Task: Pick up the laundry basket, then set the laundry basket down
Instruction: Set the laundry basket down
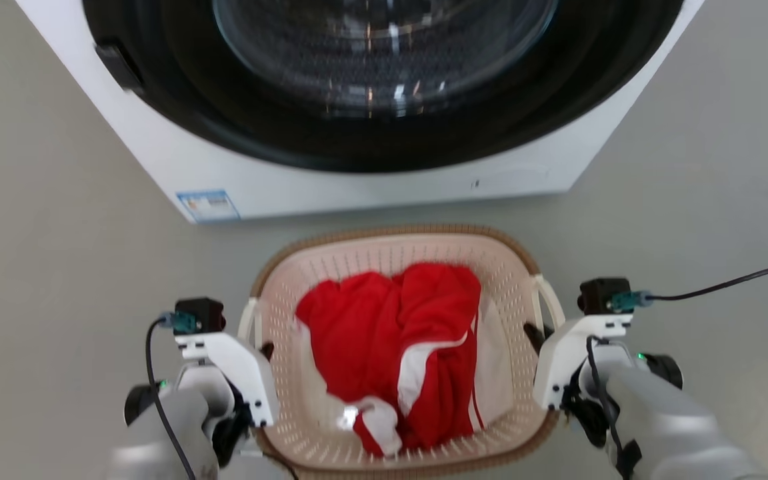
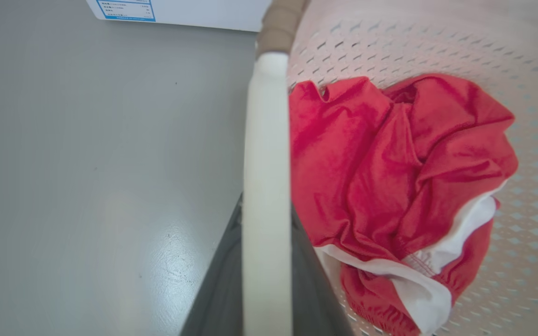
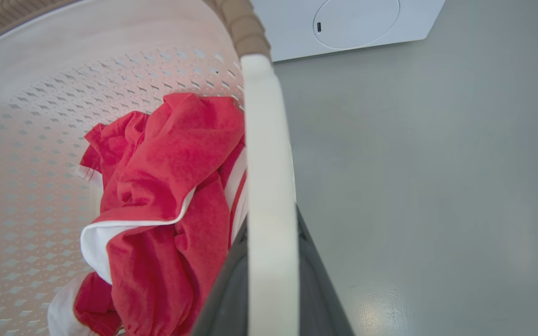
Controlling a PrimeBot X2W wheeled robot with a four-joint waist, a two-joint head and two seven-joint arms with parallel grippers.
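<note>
The laundry basket (image 1: pixel 391 257), cream and perforated with a brown woven-look rim (image 1: pixel 384 231), sits low in the middle of the head view, and a red and white garment (image 1: pixel 391 347) lies inside it. My left gripper (image 1: pixel 265 348) is shut on the basket's white left handle (image 2: pixel 266 140), with a dark finger (image 2: pixel 217 289) on each side of the bar. My right gripper (image 1: pixel 536 335) is shut on the white right handle (image 3: pixel 269 140) in the same way. Whether the basket's base touches the floor is hidden.
A white front-loading washing machine (image 1: pixel 357 183) with a dark round door (image 1: pixel 384 53) stands just beyond the basket. Grey floor (image 1: pixel 57 233) spreads to both sides. A black cable (image 1: pixel 724 283) runs off to the right from my right wrist.
</note>
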